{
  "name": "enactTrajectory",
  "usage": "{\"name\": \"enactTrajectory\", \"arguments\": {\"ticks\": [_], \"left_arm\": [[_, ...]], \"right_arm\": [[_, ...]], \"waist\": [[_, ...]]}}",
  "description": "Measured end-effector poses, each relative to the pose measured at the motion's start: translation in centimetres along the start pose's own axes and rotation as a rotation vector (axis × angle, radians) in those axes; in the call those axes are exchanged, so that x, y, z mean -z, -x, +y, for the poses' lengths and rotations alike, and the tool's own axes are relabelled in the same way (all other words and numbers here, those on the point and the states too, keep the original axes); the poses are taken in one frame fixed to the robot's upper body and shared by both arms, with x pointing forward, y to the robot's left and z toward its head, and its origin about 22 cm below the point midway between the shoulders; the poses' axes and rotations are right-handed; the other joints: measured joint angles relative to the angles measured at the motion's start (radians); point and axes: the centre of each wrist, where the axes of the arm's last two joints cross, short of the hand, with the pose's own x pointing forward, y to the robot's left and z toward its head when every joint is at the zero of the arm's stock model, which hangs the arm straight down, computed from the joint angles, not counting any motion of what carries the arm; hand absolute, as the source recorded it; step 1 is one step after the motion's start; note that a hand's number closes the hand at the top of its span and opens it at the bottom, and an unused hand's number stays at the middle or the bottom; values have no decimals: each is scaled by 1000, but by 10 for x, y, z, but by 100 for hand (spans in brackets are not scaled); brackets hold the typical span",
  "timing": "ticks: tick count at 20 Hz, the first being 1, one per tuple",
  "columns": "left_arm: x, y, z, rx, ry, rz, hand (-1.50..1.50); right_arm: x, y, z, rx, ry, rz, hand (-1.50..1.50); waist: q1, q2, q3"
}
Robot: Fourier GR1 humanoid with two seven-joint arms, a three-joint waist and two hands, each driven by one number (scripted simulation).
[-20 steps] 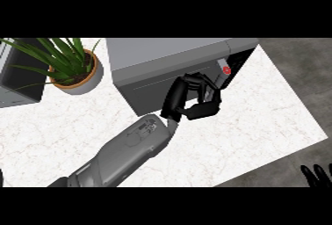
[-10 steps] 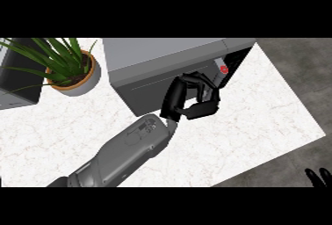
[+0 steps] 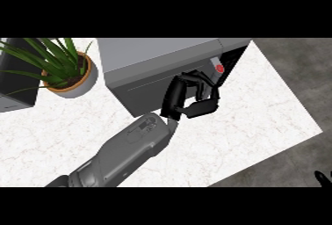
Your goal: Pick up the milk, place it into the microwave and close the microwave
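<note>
White marbled bench [image 3: 259, 110]; grey microwave [image 3: 156, 66], door nearly shut, milk not visible, presumably inside; left hand [image 3: 191, 99], fingers curled empty against door's edge; closing step, judged to need a final push; right hand [image 3: 322, 177], state untellable.

Matt grey microwave [image 3: 156, 57], marbled counter [image 3: 259, 114]

From my seat the light reads even and fairly bright, with the white bench [image 3: 246, 114] glowing cleanly across the middle of the frame. I see no glare spots on it. No shadow shows under the potted plant [image 3: 62, 70] at upper left, and the microwave [image 3: 162, 70] front is darker than its top, so light seems to fall from above. The floor [image 3: 298, 66] at right stays dim grey.
</note>
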Motion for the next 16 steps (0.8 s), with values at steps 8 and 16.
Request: {"name": "enactTrajectory", "arguments": {"ticks": [8, 16], "left_arm": [[1, 2, -1, -5, -11, -13, 150], [2, 3, -1, -9, -20, -22, 150]], "right_arm": [[-3, -5, 3, 50, 1, 9, -150], [-3, -14, 3, 61, -17, 19, -150]], "waist": [[-6, 1, 2], [-14, 2, 2]]}}
